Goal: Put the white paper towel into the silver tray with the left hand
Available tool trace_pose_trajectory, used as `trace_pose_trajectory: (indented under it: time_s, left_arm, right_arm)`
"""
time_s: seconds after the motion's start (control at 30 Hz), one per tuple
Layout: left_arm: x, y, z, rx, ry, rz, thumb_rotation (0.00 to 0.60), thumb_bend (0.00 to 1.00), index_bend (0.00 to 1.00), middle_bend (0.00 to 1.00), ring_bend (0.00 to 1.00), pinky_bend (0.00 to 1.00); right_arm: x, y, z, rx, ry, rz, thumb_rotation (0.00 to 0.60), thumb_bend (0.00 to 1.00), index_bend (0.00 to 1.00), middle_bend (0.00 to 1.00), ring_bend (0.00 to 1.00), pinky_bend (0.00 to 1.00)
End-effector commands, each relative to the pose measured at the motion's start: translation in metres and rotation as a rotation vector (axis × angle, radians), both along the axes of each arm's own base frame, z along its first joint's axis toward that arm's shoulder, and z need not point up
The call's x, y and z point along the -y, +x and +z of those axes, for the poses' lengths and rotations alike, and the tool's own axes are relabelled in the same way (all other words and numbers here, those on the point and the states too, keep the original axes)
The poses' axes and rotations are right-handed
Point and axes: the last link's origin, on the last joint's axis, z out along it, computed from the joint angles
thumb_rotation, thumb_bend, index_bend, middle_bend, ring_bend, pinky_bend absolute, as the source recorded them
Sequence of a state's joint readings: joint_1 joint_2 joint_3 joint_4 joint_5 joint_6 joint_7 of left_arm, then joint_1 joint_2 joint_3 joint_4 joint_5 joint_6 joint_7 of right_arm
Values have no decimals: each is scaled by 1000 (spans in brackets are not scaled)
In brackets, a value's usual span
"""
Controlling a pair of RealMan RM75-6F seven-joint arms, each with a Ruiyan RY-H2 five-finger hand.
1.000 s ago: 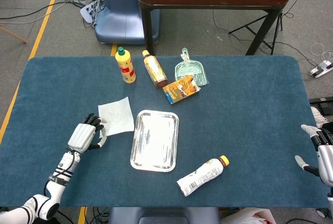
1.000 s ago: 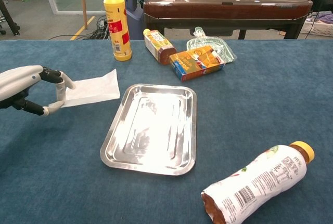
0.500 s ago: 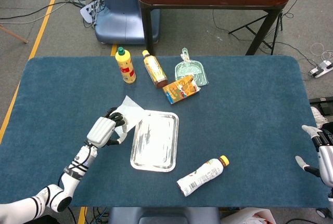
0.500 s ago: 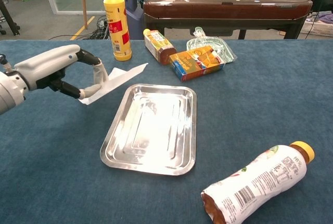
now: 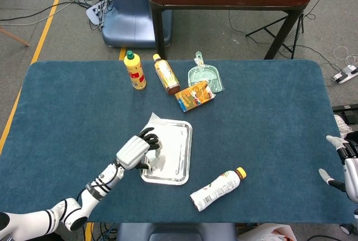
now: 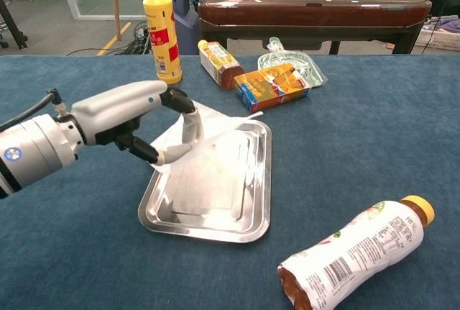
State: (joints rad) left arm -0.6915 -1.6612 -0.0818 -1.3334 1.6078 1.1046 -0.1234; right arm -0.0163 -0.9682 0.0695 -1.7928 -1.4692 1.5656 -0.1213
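My left hand (image 5: 137, 150) (image 6: 147, 119) pinches the white paper towel (image 6: 208, 153) (image 5: 158, 140) between thumb and fingers over the left part of the silver tray (image 6: 248, 227) (image 5: 184, 160). The towel drapes across the tray, with a corner sticking out past the far left rim. My right hand (image 5: 342, 168) hangs off the table's right edge, holding nothing, fingers apart; the chest view does not show it.
Behind the tray stand a yellow bottle (image 6: 162, 29) (image 5: 135, 70), a lying brown bottle (image 6: 219, 63) (image 5: 166, 74), an orange carton (image 6: 272, 85) (image 5: 194, 95) and a clear green dustpan (image 5: 205, 76). A white bottle with an orange cap (image 6: 357, 254) (image 5: 217, 189) lies front right of the tray.
My left hand has carried the towel from the cloth left of the tray rightward, lifting it and bringing it over the tray. The right hand has stayed put.
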Motion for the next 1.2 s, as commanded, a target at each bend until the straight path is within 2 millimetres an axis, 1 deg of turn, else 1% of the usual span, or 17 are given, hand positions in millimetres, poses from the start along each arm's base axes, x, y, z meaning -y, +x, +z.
trace_pose_trajectory:
  time_s: [0.03,0.2,0.3,0.47,0.63,0.93,1.07,1.2]
  left_arm:
    - [11,5,-8,-4,-40,-43,600,394,574,423,255,71]
    - [24,4,-18,-32,-88,-92,600,394,569,422,255,72]
    - [26,0,-21,-62,-89,-122,600,394,567,422,255,71]
    - [21,-11,-23,-121,-65,-145,600,394,567,422,255,71]
    - [15,-21,-20,-148,-42,-132,600,394,561,422,255,72]
    - [8,-30,-14,-185,8,-113,600,394,561,422,255,71]
    - [9,-33,-14,-199,11,-103,600,394,566,422,255,71]
    - [15,-33,-14,-212,8,-101,600,394,568,422,255,72]
  right_arm:
    - [-1,0,0,-1,-2,-3,600,185,202,234,178,280]
    - [-2,0,1,1,-8,-3,600,184,202,234,178,280]
    - [-3,-1,1,1,-10,-4,600,184,202,234,178,280]
    - [-5,-1,2,3,-14,-6,600,184,202,234,178,280]
    - [-5,0,1,5,-13,-3,600,185,202,234,178,280]
    - [-2,2,-1,4,-6,5,600,185,202,234,178,280]
    - [-2,3,-1,3,-5,5,600,184,202,234,178,280]
    - [-1,2,-2,5,-2,4,600,185,202,234,178,280]
